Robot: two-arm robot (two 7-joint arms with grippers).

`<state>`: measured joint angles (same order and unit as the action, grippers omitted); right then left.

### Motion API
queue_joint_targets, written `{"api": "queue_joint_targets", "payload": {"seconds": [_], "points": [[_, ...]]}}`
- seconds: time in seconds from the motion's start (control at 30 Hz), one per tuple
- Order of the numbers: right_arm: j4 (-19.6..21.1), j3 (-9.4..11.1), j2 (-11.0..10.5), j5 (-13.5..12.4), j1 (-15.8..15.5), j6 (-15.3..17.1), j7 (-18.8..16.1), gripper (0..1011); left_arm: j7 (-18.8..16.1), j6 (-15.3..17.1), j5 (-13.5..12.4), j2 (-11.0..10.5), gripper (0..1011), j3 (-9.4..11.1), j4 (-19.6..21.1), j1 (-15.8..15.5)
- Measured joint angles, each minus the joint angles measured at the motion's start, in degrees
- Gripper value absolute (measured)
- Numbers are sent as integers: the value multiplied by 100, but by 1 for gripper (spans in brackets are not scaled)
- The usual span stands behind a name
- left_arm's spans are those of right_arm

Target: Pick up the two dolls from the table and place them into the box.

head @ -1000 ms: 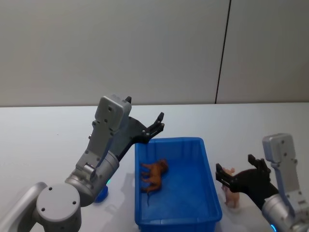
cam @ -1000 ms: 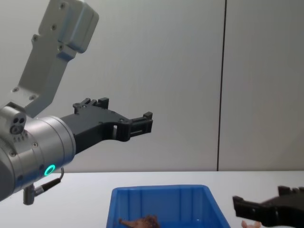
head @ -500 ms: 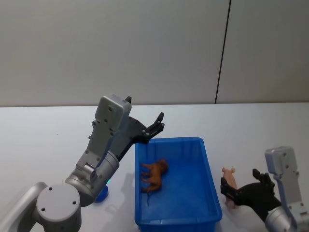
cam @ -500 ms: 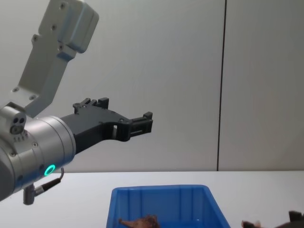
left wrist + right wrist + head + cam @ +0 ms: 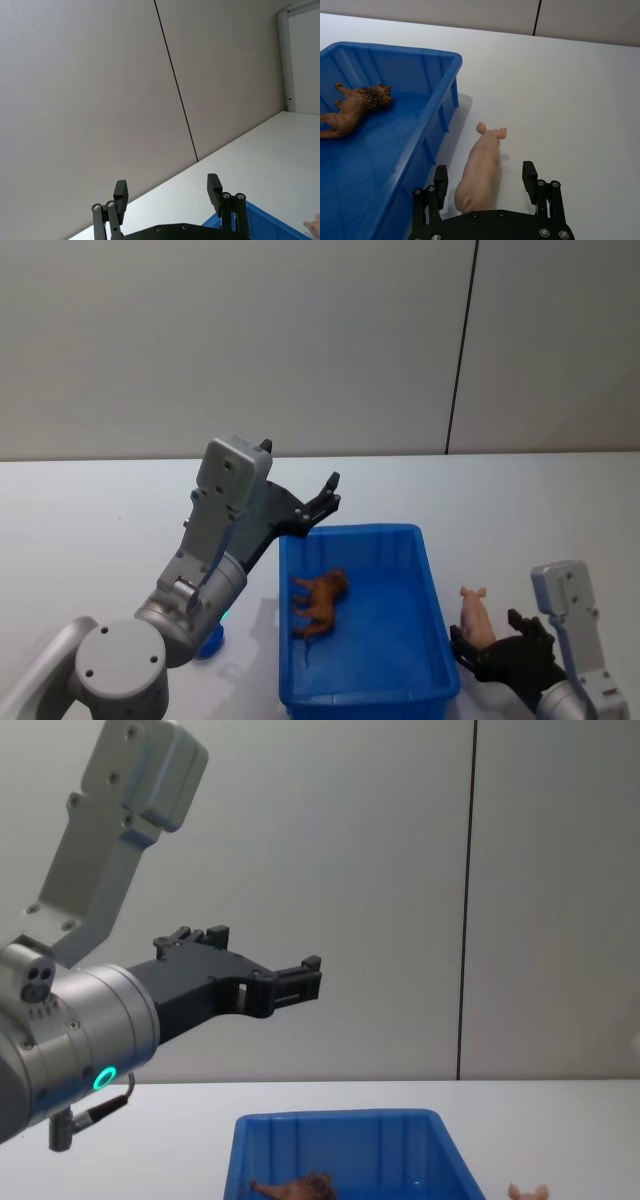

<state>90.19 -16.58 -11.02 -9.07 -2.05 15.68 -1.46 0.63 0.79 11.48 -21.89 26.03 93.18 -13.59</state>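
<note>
The left gripper (image 5: 328, 495) is hanging raised above the tabletop (image 5: 90, 510), near the far left corner of the box (image 5: 350, 531), its fingers spread and holding nothing. The reddish-brown doll (image 5: 320, 602) is lying inside the box. Just to the right of the box, the pink doll (image 5: 472, 614) is resting on the tabletop. The right gripper (image 5: 485, 175) is straddling its rear, fingers spread on either side and not touching. The gap beside the box wall is looking tight. The inner finger risks catching that wall, or the doll's rounded body may slip out as the fingers close.

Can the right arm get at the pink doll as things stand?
Likely yes: the right gripper is open with the pink doll between its fingers, on the table beside the box, nothing between.
</note>
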Motion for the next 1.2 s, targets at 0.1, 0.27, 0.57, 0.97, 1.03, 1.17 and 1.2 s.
{"api": "queue_joint_targets", "payload": {"seconds": [0.1,0.27,0.57,0.97,1.03,1.17,1.2], "points": [[-84,-17,33,34,32,-12,-28,864,0,0,0,0,1001,0,0,0],[-176,-36,75,81,69,-16,-51,731,0,0,0,0,1001,0,0,0],[-281,-62,130,168,112,38,-46,445,0,0,0,0,1001,0,0,0],[-228,-49,156,254,108,41,79,381,0,0,0,0,1001,0,0,0],[-201,-47,156,271,103,8,90,381,0,0,0,0,1001,0,0,0],[-113,-40,151,325,92,-106,125,381,0,0,0,0,1001,0,0,0],[-79,-38,149,347,89,-156,129,381,0,0,0,0,1001,0,0,0]]}}
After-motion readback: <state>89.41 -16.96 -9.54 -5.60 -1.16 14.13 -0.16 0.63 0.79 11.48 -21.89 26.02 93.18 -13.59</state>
